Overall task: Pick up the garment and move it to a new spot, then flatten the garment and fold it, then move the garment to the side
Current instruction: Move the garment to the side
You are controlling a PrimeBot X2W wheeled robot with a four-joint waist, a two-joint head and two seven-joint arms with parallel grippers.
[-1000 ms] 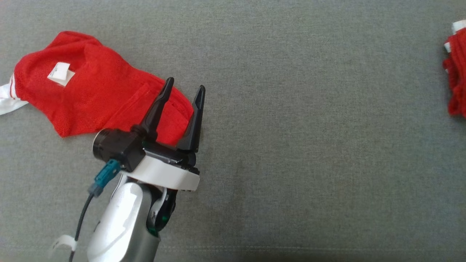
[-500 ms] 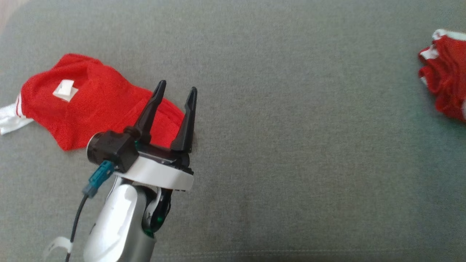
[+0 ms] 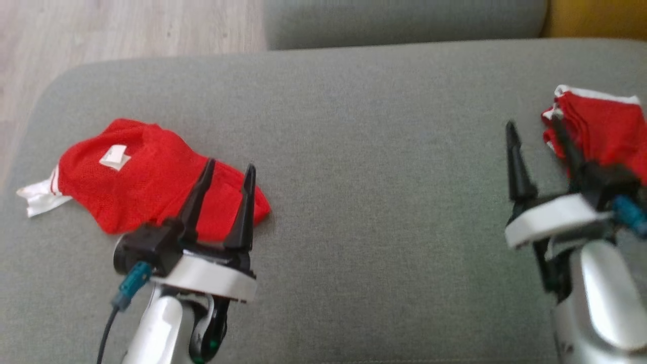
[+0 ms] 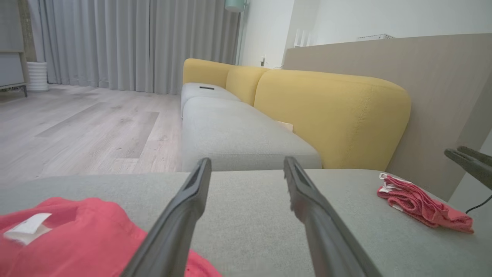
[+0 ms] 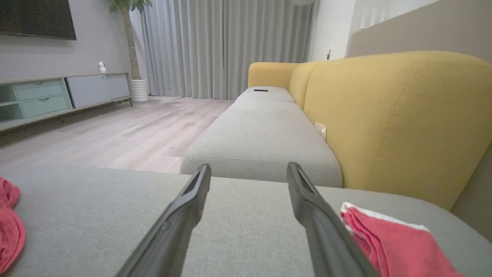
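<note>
Two red pieces lie on the grey sofa seat: a crumpled garment at the robot's left and a folded garment at the far right. Both pincers stand wide open and hold nothing. The left pincer hovers over the crumpled garment's near right end; the right pincer sits just beside the folded one, one finger crossing its edge—whether it touches cannot be told.

The folded piece looks done, so the crumpled one is likely next. Trouble could start on the right: if that arm swings away low, a finger may catch the stack and pull the fold open. On the left, a shallow pinch may take only the top layer of mesh, so the cloth trails and bunches. The crumpled garment also lies close to the seat's left edge — a drag that way could tip it onto the wooden floor.
</note>
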